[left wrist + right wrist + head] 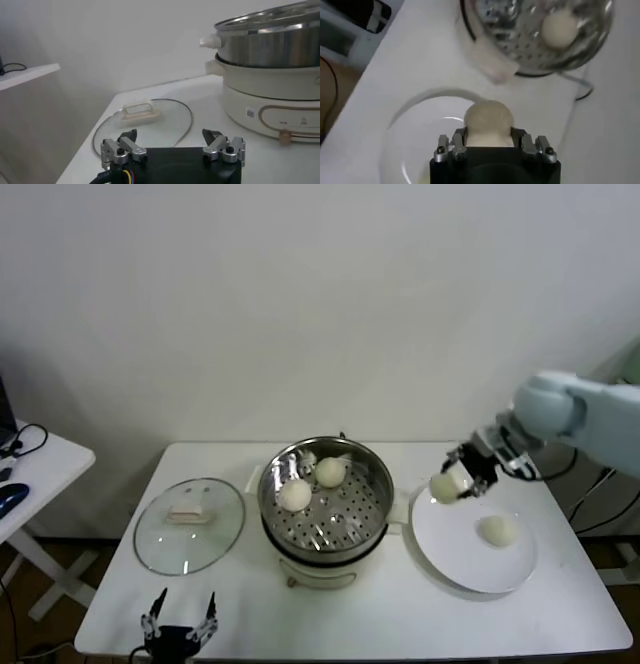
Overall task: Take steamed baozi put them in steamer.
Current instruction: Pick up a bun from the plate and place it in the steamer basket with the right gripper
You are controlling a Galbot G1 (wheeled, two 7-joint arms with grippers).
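Note:
The steel steamer [372,469] sits in its cream cooker base at the table's middle and holds two baozi [294,495] [331,472]. My right gripper [455,477] is shut on a third baozi [446,486] and holds it above the left edge of the white plate [450,554]. In the right wrist view that baozi [488,121] sits between the fingers, with the steamer [520,35] beyond it holding a baozi [560,28]. A fourth baozi [497,530] lies on the plate. My left gripper [180,622] is open and empty at the table's front left edge.
The round glass lid [189,524] lies flat left of the steamer and shows in the left wrist view [145,120], with the cooker base [270,107] to its right. A side table [30,474] with cables stands at far left.

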